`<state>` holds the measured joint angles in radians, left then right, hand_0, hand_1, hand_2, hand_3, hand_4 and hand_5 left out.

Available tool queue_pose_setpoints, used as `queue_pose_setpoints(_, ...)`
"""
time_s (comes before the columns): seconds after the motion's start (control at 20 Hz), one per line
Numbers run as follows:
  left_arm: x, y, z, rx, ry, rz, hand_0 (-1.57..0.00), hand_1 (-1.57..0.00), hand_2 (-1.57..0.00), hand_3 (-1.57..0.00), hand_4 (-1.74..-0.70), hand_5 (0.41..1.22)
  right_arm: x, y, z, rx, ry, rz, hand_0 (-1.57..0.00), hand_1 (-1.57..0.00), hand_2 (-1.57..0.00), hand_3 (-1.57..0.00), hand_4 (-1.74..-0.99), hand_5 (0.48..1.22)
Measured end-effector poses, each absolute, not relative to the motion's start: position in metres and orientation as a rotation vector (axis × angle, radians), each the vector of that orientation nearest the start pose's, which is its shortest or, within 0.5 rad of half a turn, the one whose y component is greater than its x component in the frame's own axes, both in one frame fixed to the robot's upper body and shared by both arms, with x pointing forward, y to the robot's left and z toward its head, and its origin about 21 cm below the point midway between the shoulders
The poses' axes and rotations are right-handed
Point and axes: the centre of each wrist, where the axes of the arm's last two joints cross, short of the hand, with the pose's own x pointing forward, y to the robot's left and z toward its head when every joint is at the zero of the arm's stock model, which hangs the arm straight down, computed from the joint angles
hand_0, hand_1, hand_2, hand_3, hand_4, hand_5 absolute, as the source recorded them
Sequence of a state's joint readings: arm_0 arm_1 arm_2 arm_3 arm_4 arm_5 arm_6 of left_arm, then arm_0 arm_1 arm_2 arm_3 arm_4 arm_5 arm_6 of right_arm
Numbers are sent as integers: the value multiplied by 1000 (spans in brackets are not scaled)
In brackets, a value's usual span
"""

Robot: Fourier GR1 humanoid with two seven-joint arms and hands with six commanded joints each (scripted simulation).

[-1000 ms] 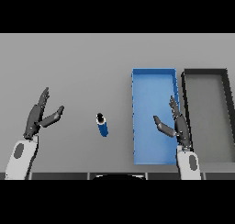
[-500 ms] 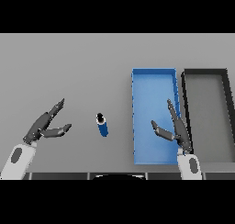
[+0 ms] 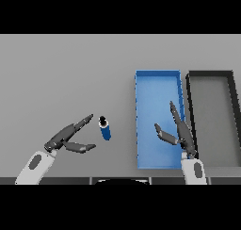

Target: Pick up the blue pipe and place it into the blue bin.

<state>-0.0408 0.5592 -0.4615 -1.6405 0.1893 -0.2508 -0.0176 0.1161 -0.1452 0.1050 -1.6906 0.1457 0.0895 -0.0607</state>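
Flat grey table point(image 3: 61, 73) across full width. Black rectangular open-topped bin point(image 3: 212, 118) at far right, grey interior, long axis running away from viewer.

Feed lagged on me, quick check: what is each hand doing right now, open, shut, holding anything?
Left hand: open, empty, just left of the blue pipe, not touching it.
Right hand: open, empty, over the blue bin.

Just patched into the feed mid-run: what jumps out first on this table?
The bright blue bin right of centre stands out most, with a dark bin beside it on its right. The small blue pipe lies on the grey table left of the blue bin, and the open left hand reaches toward it without touching. The right hand shows open over the blue bin's near right part.
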Motion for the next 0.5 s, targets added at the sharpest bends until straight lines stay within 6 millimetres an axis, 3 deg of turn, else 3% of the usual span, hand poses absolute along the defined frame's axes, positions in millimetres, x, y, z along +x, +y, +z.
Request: queue_pose_setpoints(0.5,245,189,-11,-326,-1449,-786,1,1,1,1,-1212,499,218,-251,7,-82,-1604,332,1,1,1,1,-1318,657)
